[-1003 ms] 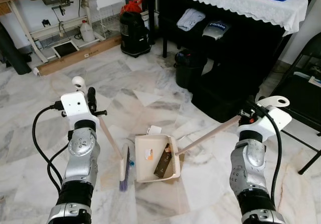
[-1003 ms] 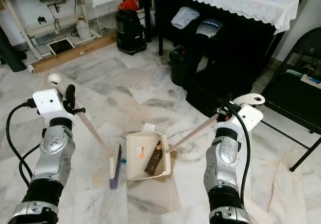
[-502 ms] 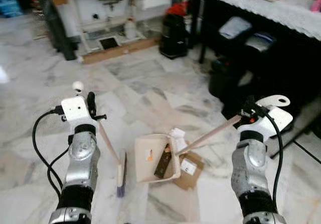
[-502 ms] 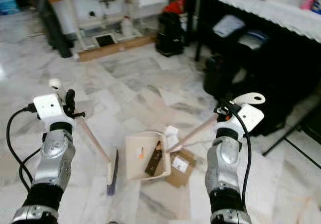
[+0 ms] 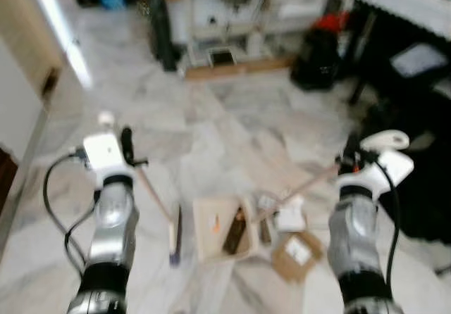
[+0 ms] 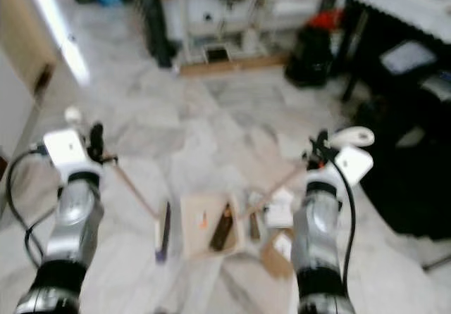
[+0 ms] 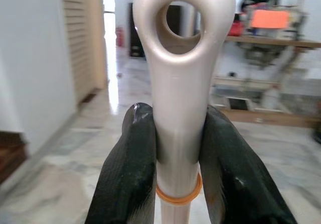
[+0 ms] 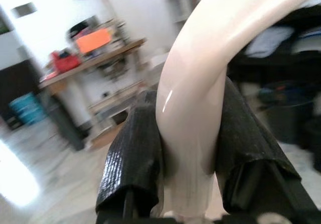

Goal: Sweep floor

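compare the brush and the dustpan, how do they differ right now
The brush hangs from the left tool; the dustpan is held by the right tool. The brush head is narrow, with purple bristles at its lower end; the dustpan is a wide open tray carrying a dark object and an orange scrap. The brush sits to the dustpan's left. Both are cream with long thin handles.

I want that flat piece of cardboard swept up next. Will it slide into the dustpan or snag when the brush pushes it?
The cardboard lies flat on smooth marble, so it probably slides easily. It looks thin and light, and may ride over the dustpan lip or flip. It looks broad, so it might turn rather than go straight.
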